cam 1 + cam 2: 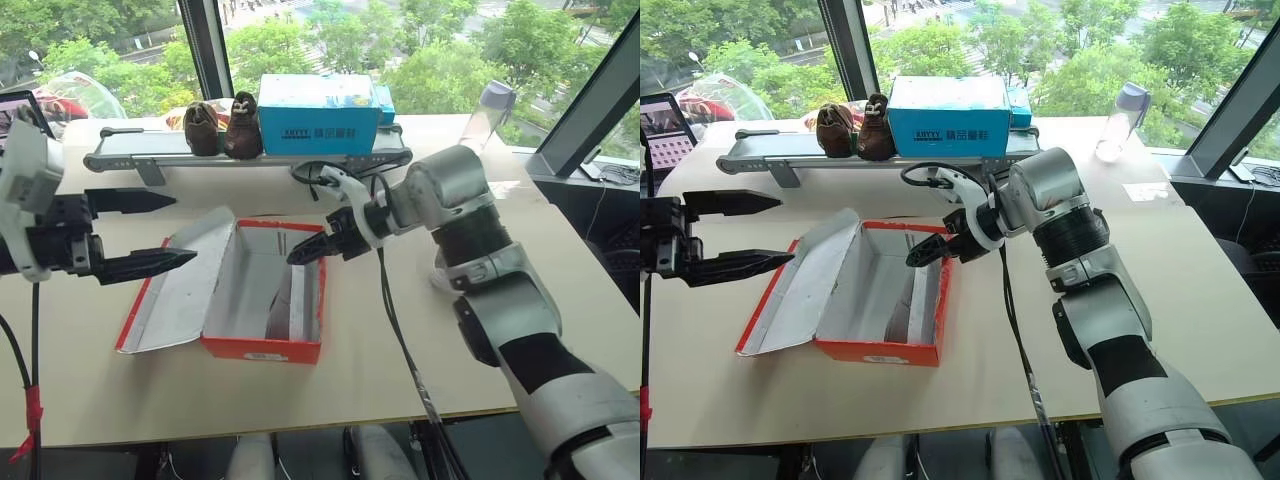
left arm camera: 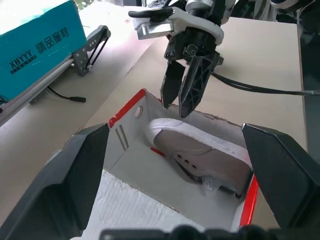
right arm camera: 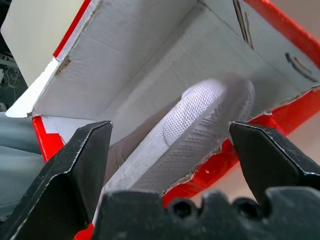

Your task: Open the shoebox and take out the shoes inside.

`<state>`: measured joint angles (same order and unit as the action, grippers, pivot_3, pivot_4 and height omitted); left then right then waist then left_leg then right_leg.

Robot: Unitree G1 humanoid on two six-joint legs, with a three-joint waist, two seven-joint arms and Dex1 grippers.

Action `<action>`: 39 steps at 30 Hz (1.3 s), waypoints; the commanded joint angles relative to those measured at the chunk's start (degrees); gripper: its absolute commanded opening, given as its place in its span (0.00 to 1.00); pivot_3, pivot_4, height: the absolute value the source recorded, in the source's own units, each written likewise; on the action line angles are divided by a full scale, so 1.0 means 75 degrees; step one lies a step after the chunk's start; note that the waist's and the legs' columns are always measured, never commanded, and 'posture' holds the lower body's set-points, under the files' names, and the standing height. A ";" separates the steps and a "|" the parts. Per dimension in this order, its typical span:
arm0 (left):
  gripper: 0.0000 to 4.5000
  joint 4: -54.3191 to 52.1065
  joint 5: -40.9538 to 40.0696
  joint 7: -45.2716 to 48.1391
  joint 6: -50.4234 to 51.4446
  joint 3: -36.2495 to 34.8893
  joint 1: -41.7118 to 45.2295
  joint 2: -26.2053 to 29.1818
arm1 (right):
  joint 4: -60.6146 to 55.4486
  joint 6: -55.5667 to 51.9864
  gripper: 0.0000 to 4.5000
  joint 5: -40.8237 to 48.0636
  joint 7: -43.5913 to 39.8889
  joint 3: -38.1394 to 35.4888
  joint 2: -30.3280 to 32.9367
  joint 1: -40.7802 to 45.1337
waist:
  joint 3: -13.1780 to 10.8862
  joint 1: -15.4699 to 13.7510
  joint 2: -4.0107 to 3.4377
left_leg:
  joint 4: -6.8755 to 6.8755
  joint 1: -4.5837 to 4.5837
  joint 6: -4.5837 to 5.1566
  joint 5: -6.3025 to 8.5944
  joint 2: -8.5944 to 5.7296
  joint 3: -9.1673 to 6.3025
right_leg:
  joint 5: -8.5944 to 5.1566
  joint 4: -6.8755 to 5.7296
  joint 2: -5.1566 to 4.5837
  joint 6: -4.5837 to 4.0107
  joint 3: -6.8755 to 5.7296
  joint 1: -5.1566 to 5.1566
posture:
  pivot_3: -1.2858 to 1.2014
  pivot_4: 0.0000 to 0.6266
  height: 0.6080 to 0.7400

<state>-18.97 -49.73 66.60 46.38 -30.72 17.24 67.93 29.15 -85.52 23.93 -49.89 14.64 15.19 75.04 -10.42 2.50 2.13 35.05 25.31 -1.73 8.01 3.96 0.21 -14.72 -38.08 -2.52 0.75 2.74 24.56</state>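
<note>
Open shoebox on the table, both grippers spread

The red shoebox [image 1: 262,349] sits near the table's [image 1: 400,380] front edge, lid flung left, a grey shoe [image 2: 205,155] inside. Left gripper [image 1: 155,232] hovers beside the lid, fingers spread; right gripper [image 1: 303,250] spread over the far rim. Beyond: brown shoes [image 1: 222,127], blue box [image 1: 318,115].

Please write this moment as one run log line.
red cardboard shoebox: lid open | grey fabric shoe: inside | right end effector: open above it | left end effector: open
</note>
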 commanded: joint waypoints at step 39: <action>1.00 0.0089 -0.0092 -0.0127 -0.0216 -0.0024 0.0523 0.0231 | 0.0383 0.2526 0.01 -0.1484 0.0192 0.0052 -0.0807 0.0448 | 0.0023 -0.0020 0.0036 | -0.0012 0.0028 -0.0002 -0.0001 0.0000 -0.0007 | 0.0017 0.0006 -0.0001 -0.0007 -0.0008 0.0026 | 0.52 0.24 1.00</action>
<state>-18.39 -50.58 65.25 46.19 -30.22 19.92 68.22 37.86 -64.56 11.05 -47.74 17.41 7.88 76.12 -10.25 2.35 2.41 34.99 25.72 -1.75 8.00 3.96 0.17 -14.57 -38.07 -2.53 0.69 2.68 24.95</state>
